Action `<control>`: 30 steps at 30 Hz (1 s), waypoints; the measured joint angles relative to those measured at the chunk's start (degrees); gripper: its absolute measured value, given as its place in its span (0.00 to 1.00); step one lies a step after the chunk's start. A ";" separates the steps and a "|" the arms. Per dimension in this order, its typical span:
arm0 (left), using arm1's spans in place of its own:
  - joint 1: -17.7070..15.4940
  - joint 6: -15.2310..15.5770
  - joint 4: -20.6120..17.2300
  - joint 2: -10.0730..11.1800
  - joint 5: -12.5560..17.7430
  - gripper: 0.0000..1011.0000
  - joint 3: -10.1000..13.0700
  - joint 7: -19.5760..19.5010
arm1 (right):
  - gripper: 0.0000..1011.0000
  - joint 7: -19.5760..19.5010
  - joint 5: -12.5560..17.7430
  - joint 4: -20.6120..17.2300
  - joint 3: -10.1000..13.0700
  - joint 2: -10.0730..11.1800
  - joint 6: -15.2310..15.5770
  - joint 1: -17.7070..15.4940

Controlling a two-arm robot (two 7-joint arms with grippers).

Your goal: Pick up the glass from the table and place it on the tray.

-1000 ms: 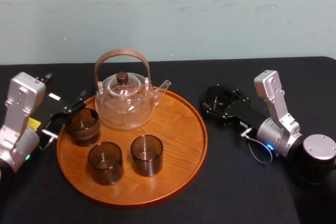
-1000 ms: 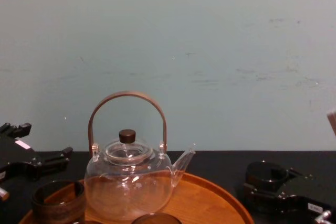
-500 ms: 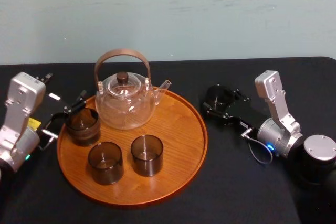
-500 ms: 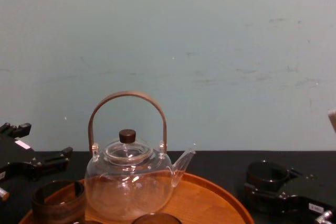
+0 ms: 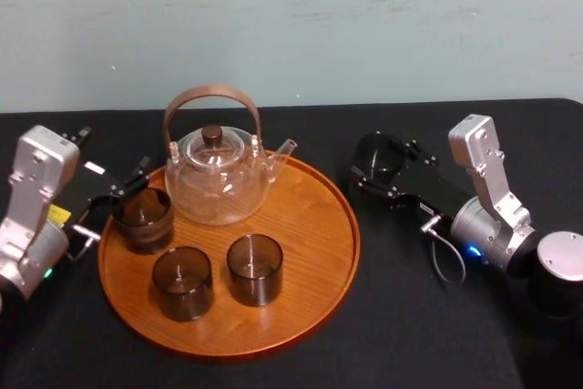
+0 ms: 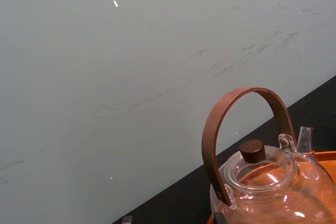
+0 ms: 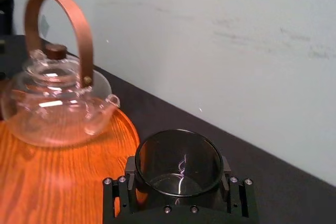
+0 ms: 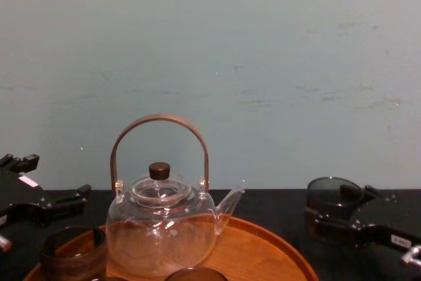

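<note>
**Operator:** Where is the glass, and what holds it?

**Technician:** The glass (image 5: 375, 154) is upright and clamped in the right gripper (image 5: 383, 175). It is over the table (image 5: 410, 316), just right of the tray (image 5: 319, 252), and it appears to hang clear of the black surface. The left gripper (image 5: 114, 202) rests with its fingers spread at the tray's left edge, beside the far-left glass (image 5: 143, 218).

**Operator:** How is the transfer best performed?

**Technician:** Keep the glass upright and high enough to clear the raised rim. Travel left to the bare wood on the tray's right side. Stay clear of the teapot (image 5: 219, 175) spout and the near-right glass (image 5: 254, 268). Lower until the base sits flat, then release. Avoid jerks, because the smooth wall would probably slip or tilt in the grasp.
</note>
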 joint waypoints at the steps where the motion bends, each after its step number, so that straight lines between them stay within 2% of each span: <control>1: 0.00 0.00 0.00 0.00 0.00 0.99 0.00 0.00 | 0.90 -0.05 -0.04 -1.33 -0.09 0.22 0.22 -0.48; 5: 0.00 0.00 0.00 0.00 0.00 0.99 0.00 0.00 | 0.90 -0.01 -0.09 -4.92 -0.61 0.78 0.65 -1.81; 12: 0.00 0.00 0.00 0.00 0.00 0.99 0.00 0.00 | 0.90 0.63 -0.12 -8.50 -1.71 1.32 0.66 -3.02; 22: 0.00 0.00 0.00 0.00 0.00 0.99 0.00 0.00 | 0.90 1.34 0.03 -11.69 -3.46 1.73 0.43 -4.17; 30: 0.00 0.00 0.00 0.00 0.00 0.99 0.00 0.00 | 0.90 2.06 0.25 -12.22 -4.92 1.55 0.03 -4.36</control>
